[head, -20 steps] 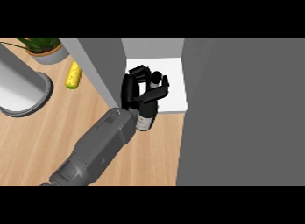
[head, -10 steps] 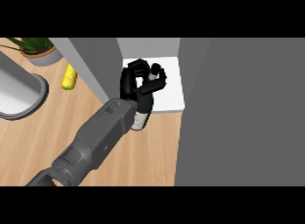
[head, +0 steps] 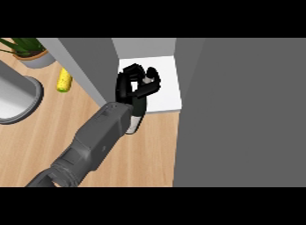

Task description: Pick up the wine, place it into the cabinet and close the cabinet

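Observation:
The wine bottle (head: 135, 123) is dark with a pale lower part and stands nearly upright at the front edge of the cabinet's white shelf (head: 165, 83). My left hand (head: 125, 85) is curled round its upper part, with the thumb on the right side and the hand hiding most of the neck. The grey forearm (head: 90, 145) runs in from the lower left. The cabinet stands open: its grey left wall (head: 84, 61) is beside the hand, and a large grey panel (head: 246, 110), which looks like its door, fills the right side. No right hand shows.
A yellow corn cob (head: 64, 81) lies on the wooden counter (head: 26, 145) left of the cabinet wall. A potted plant (head: 29, 50) stands at the back left. A large grey cylinder (head: 9, 99) sits at the left edge.
My left arm has stretched further forward, carrying the bottle toward the cabinet's shelf. The view has shifted slightly, so the counter objects sit a little more to the left.

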You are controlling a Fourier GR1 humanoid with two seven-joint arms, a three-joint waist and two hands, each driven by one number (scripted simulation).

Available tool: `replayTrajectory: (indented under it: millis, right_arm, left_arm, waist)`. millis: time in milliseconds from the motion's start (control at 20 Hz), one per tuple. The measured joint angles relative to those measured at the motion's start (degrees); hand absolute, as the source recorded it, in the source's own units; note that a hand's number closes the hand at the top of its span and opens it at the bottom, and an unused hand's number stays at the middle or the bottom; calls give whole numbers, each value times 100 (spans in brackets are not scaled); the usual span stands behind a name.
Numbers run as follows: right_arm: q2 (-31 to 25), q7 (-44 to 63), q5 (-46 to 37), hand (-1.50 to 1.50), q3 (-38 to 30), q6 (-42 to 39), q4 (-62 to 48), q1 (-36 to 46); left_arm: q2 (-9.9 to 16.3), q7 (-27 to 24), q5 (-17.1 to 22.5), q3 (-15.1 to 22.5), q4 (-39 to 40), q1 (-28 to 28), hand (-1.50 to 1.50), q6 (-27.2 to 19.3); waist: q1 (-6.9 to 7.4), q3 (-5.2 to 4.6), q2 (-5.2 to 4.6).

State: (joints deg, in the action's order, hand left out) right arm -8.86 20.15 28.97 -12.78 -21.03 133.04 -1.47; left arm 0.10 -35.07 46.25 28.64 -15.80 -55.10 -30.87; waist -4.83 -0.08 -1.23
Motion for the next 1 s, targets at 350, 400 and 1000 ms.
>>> replayTrajectory:
  millis: [350,400,1000]
  right_arm:
    - [-14,-36,-30,-150,10,-5,-118,147]
    - [-20,-26,8,-150,3,-6,-90,140]
    - [94,-156,-1,-150,59,-92,-205,42]
  left_arm:
    - [23,-305,92,42,169,0,150,110]
    - [30,-358,114,50,154,28,150,86]
    - [23,-521,206,22,536,-192,150,175]
  waist:
    - [-72,7,-12]
    - [-93,9,-8]
    - [-133,10,-52]
